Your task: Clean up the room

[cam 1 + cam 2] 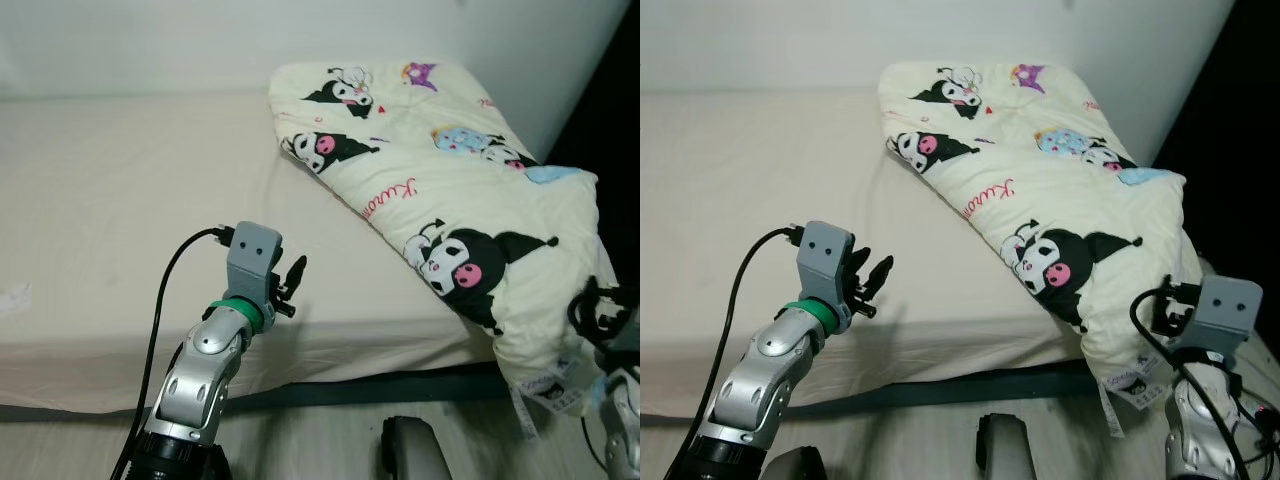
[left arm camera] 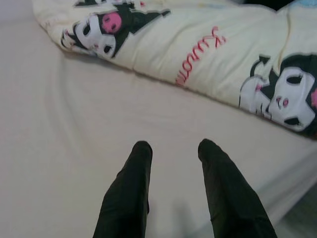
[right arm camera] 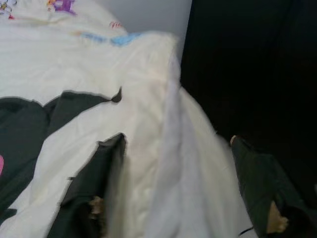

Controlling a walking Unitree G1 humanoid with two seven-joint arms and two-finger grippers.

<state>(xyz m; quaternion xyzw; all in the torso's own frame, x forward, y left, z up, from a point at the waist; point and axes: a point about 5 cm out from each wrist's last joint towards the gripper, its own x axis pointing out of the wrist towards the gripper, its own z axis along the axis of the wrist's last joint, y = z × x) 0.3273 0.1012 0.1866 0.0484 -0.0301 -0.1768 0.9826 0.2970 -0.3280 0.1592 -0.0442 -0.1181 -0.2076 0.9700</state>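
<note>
Comforter (image 1: 440,170): you have a cream quilt printed with black-and-pink cartoon figures, folded into a thick slab on the robot's right half of the bed. Its near corner hangs over the mattress edge, and a white care label dangles from that corner.
Bed (image 1: 120,200): a beige sheet with faint creases. The far side meets a pale wall, and a dark band runs under the near edge.
Left gripper (image 2: 173,148): held low over the bare sheet near the bed's front edge, well apart from the quilt. Its two black fingers (image 2: 130,188) stand parted with a clear strip of sheet between them, gripping nothing.
Right gripper (image 3: 176,148): at the overhanging corner of the quilt. The fingers are spread wide, one on each side of the hanging fold. You cannot tell whether either touches the fabric, since this wrist view is blurred.
Head views: the right gripper's fingers are visible against the cream quilt at its overhanging corner.
Floor object (image 1: 1002,445): a dark rounded shape below the bed, too cropped to identify.
</note>
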